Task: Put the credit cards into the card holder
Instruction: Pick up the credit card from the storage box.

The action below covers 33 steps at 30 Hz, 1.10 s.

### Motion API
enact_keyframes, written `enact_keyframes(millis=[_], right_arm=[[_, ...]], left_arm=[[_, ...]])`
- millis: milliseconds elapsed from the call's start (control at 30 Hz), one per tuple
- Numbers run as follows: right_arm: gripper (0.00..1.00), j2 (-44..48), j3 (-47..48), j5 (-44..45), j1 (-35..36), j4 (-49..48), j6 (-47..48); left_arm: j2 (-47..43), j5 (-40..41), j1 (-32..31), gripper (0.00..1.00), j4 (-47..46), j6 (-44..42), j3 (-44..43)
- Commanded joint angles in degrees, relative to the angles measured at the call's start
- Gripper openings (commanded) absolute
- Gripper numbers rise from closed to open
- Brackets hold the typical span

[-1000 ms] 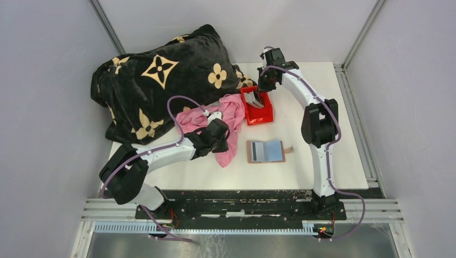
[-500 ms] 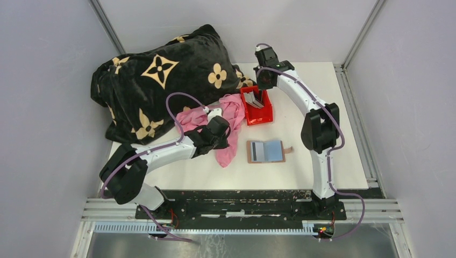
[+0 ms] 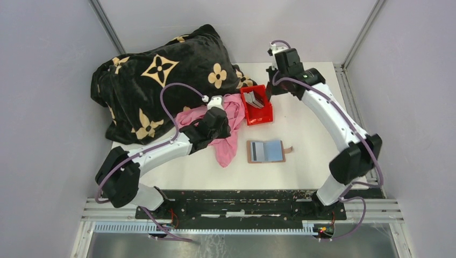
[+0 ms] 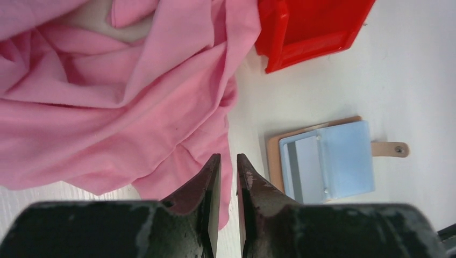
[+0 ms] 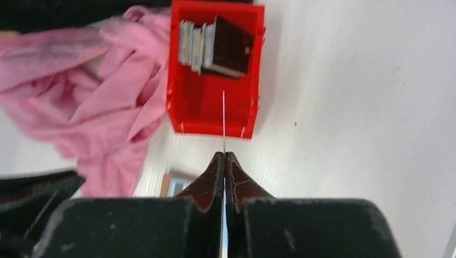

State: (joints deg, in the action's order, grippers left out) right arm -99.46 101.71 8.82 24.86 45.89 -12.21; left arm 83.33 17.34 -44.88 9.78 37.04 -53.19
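Observation:
The card holder (image 3: 265,151) lies open on the white table, brown with light blue inner slots and a snap tab to its right; the left wrist view also catches the card holder (image 4: 322,161). Several credit cards (image 5: 215,40) stand on edge at the far end of the red bin (image 5: 215,107). My right gripper (image 5: 224,154) is shut on one thin credit card (image 5: 223,118), seen edge-on and hanging above the bin's near wall. My left gripper (image 4: 228,157) hovers over the edge of the pink cloth, its jaws a narrow gap apart with nothing between them.
A pink cloth (image 3: 228,129) lies crumpled left of the red bin (image 3: 257,107) and the card holder. A large black blanket with tan flower prints (image 3: 161,75) fills the back left. Grey walls close in the table on three sides.
My right arm has lifted out of the red bin and swung right with a card in its jaws. The left arm has shifted slightly away over the pink cloth.

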Motion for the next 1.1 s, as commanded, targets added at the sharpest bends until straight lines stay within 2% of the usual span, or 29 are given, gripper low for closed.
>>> enact_keyframes(millis=[0, 200, 333, 400, 533, 733, 1067], right_arm=[[0.01, 10.75, -6.56, -10.15, -0.03, 3.69, -0.77], [0.01, 21.59, -16.98, -23.29, -0.08, 6.16, -4.77], [0.01, 27.70, -21.72, -31.57, -0.08, 5.63, -8.73], [0.01, 29.49, -23.94, -36.33, -0.12, 4.98, -10.85], [0.01, 31.98, -27.51, -41.38, -0.11, 4.39, -13.24], [0.01, 33.64, -32.82, -47.00, -0.09, 0.48, -17.10], [0.01, 33.32, -34.92, -48.86, -0.15, -1.97, -18.78]], left_arm=[[-5.66, -2.96, 0.61, 0.25, -7.08, -5.90, 0.54], [-9.91, -14.74, 2.48, 0.35, -16.98, -7.77, 5.69], [-10.16, -24.51, 4.50, 0.54, -21.23, -7.97, 6.81], [-9.03, -31.21, 5.77, 0.58, -23.28, -7.60, 6.67], [-5.53, -43.97, 7.20, 0.61, -25.93, -6.38, 5.16], [-2.31, -53.92, 7.52, 0.63, -28.38, -4.36, 3.87], [-3.64, -57.71, 9.47, 0.64, -31.10, -1.48, 5.59]])
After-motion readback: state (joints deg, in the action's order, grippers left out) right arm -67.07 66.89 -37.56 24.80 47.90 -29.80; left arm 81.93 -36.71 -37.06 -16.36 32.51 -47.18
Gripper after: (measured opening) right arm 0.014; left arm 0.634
